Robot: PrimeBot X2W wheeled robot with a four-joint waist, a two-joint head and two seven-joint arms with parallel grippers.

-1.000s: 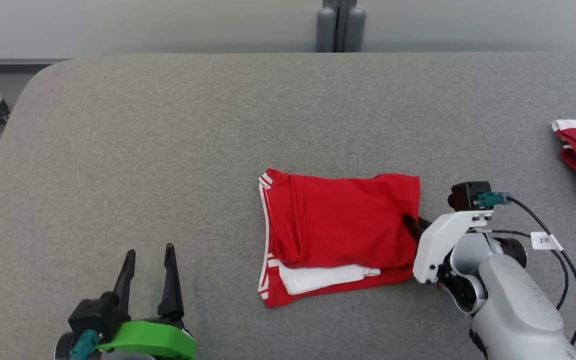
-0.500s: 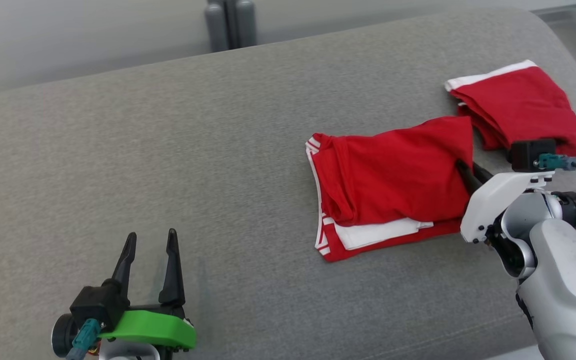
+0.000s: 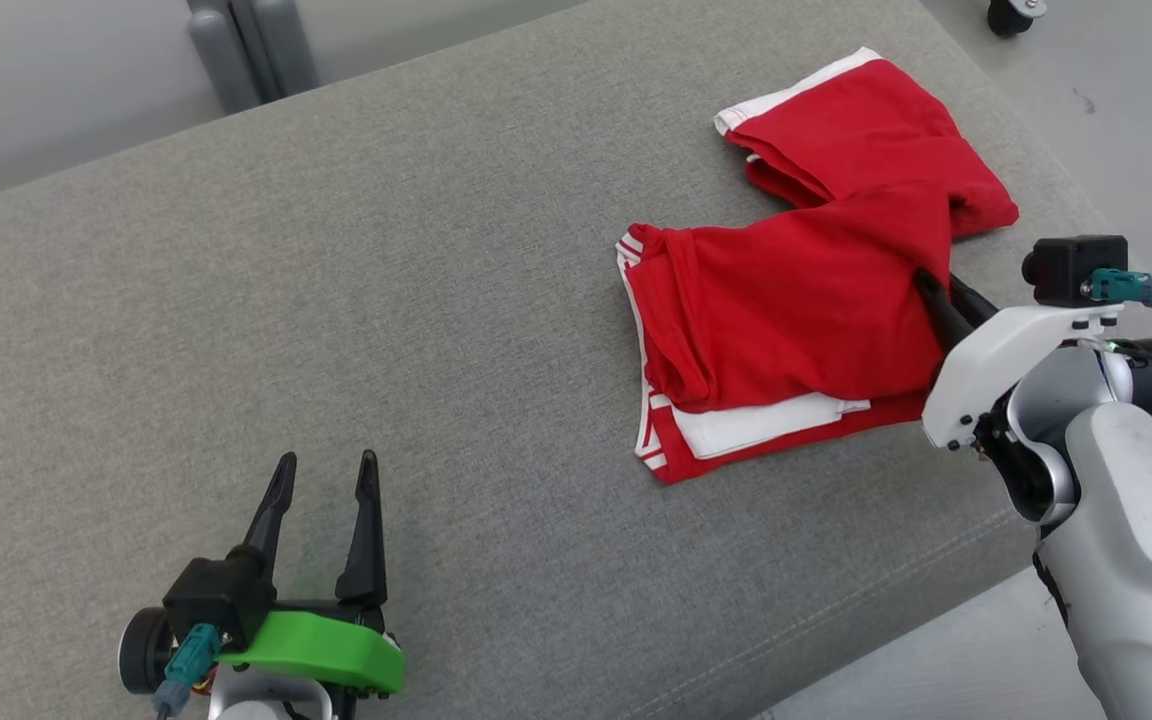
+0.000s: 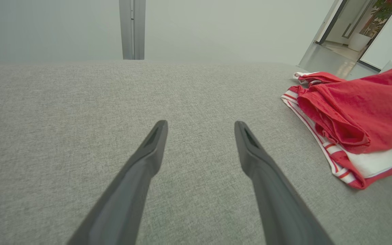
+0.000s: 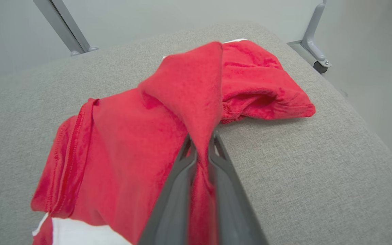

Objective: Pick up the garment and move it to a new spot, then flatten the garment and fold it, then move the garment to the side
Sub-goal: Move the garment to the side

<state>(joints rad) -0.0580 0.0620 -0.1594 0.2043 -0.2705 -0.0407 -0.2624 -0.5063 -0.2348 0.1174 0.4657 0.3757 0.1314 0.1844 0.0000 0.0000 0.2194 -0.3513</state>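
A folded red garment (image 3: 786,320) with white trim lies on the grey cushioned surface (image 3: 336,300), right of centre in the head view. My right gripper (image 3: 936,295) is shut on its right edge; in the right wrist view the red cloth (image 5: 196,112) is pinched between the two fingers and lifted into a peak. The garment (image 4: 359,115) also lies at the right of the left wrist view. My left gripper (image 3: 326,475) stands open over bare surface at the lower left, far from the garment, with nothing between its fingers (image 4: 148,153).
A second folded red garment (image 3: 856,130) with a white band lies at the far right corner, touching the held one. The surface's right edge (image 3: 1036,180) and front edge are close to the right arm. A grey post (image 3: 246,45) stands behind the surface.
The head camera has turned right, bringing the second garment into view. The held garment has slid toward it and now overlaps its edge. The left gripper stays open.
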